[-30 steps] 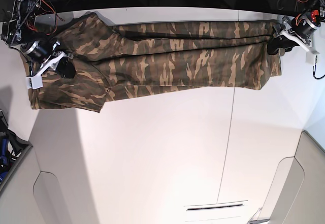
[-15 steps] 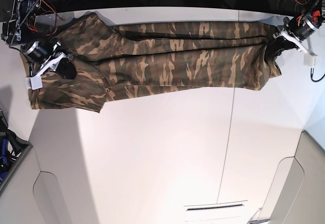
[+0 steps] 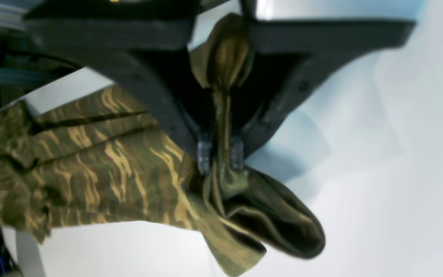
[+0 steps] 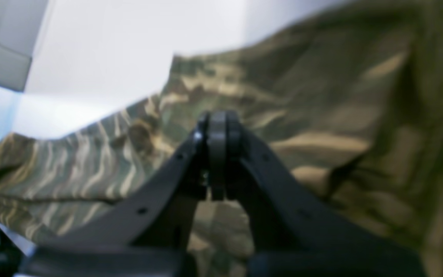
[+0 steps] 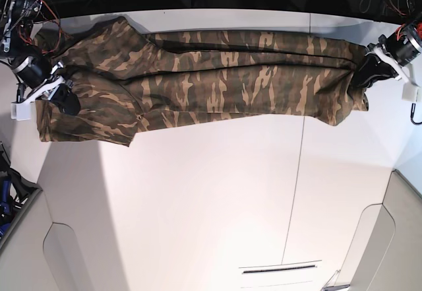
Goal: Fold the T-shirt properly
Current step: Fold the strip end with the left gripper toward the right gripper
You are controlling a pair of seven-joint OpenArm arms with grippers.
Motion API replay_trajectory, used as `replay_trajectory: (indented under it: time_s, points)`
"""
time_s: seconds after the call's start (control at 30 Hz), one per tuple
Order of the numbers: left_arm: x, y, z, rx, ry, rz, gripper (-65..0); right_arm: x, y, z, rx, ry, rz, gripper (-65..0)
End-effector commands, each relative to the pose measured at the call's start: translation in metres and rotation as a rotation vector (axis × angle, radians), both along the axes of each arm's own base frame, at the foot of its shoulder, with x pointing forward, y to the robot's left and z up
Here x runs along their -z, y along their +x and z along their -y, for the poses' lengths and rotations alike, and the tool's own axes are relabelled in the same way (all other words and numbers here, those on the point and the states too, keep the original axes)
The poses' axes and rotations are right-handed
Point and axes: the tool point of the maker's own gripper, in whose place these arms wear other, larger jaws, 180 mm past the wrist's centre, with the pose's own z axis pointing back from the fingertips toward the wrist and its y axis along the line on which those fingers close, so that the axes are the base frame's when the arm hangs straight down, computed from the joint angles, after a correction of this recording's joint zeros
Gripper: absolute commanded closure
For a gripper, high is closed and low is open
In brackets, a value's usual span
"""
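In the base view, the camouflage cloth T-shirt in olive, brown and tan [image 5: 217, 83] lies as a long, folded band across the far part of the smooth white surface [image 5: 217, 192]. The black-and-white left gripper [image 5: 359, 88] is at the band's right end, and the black-and-white right gripper [image 5: 71, 108] is over its bunched left end. The near edge runs unevenly, dipping at both ends; between it and the near side of the surface lies a broad open stretch.

In the left wrist view, the left gripper is clamped on a pinched ridge of the T-shirt, with fabric bulging above and loose folds hanging below its fingertips. White surface borders the cloth's lower edge.

In the right wrist view, the right gripper's fingers are together in front of the T-shirt, whose upper edge slants across bare surface; whether they touch it I cannot tell.
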Motion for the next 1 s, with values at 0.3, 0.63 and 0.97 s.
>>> replay_trajectory:
  time_s: [0.3, 0.63, 0.97]
  points:
    - [-0.082, 0.017, 0.07, 0.262, 0.041, 0.235, 0.0, -0.023, 0.006, 0.03, 0.066, -0.034, 0.064, -1.8]
    - [-0.085, 0.014, 0.197, 0.462, -0.019, 0.315, 0.0, -0.022, 0.006, 0.033, 0.073, -0.05, 0.065, -6.2]
    - [-0.073, 0.043, 0.253, 0.442, -0.028, 0.364, 0.0, -0.016, 0.003, 0.045, 0.097, -0.113, 0.038, -14.2]
